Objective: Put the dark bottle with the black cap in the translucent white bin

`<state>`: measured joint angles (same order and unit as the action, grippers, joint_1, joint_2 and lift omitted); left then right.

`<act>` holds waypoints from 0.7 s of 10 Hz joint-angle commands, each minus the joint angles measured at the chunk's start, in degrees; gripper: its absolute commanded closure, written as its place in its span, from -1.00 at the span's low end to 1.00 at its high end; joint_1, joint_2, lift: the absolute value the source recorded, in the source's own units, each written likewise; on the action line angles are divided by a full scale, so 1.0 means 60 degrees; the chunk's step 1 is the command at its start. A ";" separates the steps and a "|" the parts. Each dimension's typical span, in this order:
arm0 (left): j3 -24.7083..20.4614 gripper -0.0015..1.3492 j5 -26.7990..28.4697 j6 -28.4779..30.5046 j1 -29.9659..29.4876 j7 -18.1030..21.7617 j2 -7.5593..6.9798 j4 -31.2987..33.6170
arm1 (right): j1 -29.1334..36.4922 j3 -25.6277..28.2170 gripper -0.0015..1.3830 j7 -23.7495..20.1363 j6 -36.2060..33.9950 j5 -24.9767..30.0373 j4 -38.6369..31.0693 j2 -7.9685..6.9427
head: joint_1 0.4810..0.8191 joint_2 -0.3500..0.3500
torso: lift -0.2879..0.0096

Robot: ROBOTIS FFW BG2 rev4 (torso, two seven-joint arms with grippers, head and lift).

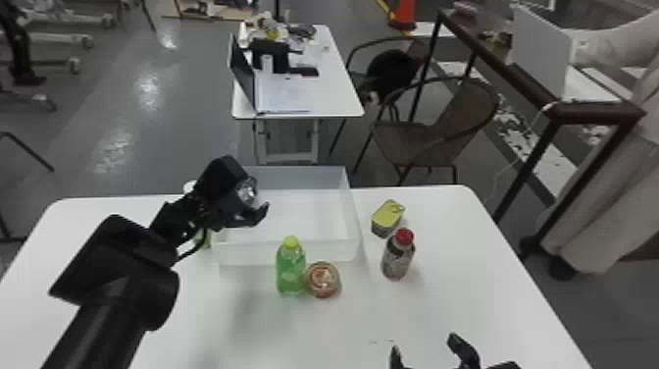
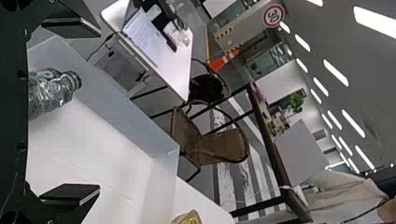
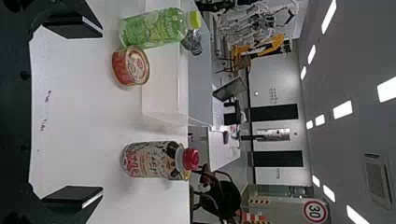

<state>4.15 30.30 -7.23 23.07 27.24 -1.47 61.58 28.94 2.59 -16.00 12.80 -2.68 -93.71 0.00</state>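
The left end effector (image 1: 257,200) is spreading wide at the bin, around the dark bottle with the black cap (image 2: 50,93).
Its two fingers are standing well apart in the left wrist view, the bottle showing between them, over or inside the translucent white bin (image 1: 333,251), at centre frame in the head view; whether the bottle is touching the bin floor, one cannot tell. The right end effector (image 1: 425,347) is waiting open at the bottom edge, right of centre, holding nothing. The green bottle (image 1: 291,270) is standing before the bin's near wall, the round tin (image 1: 322,279) just beside it. The red-capped bottle (image 1: 398,257) and yellow-topped tin (image 1: 387,218) are sitting right of the bin, with white counter (image 1: 480,275) stretching from them to its slanting right edge.
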 commanded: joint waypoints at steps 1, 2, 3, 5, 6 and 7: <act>-0.0852 -0.81 -0.0728 0.0165 -0.1266 -0.0029 0.0040 0.1822 | 0.0011 -0.0007 -0.84 0.0001 -0.0023 0.0051 -0.0071 -0.0009 | 0.27 -0.29 | 0.94; -0.1321 -0.81 -0.1475 0.0282 -0.2248 -0.0190 0.0040 0.2921 | 0.0055 -0.0007 -0.84 0.0015 -0.0023 0.0065 -0.0115 -0.0009 | 0.27 -0.23 | 0.94; -0.1673 -0.81 -0.2120 0.0472 -0.3302 -0.0541 0.0040 0.4005 | 0.0069 0.0007 -0.84 0.0015 -0.0023 0.0095 -0.0188 -0.0009 | 0.27 -0.14 | 0.94; -0.2127 -0.81 -0.3540 0.0472 -0.5426 -0.1581 0.0040 0.5557 | 0.0157 0.0080 -0.84 0.0015 -0.0023 0.0124 -0.0290 -0.0009 | 0.27 0.02 | 0.94; -0.2347 -0.81 -0.4126 0.0209 -0.6276 -0.1860 0.0084 0.5938 | 0.0231 0.0124 -0.84 0.0015 -0.0023 0.0139 -0.0364 -0.0009 | 0.27 0.12 | 0.94; -0.2508 -0.81 -0.4727 -0.0114 -0.6950 -0.1904 0.0172 0.5982 | 0.0275 0.0168 -0.83 0.0015 -0.0023 0.0153 -0.0393 -0.0009 | 0.27 0.20 | 0.94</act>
<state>-10.23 4.28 -6.78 -15.88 15.79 -0.76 97.01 30.37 3.44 -15.90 12.65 -1.82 -95.89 0.00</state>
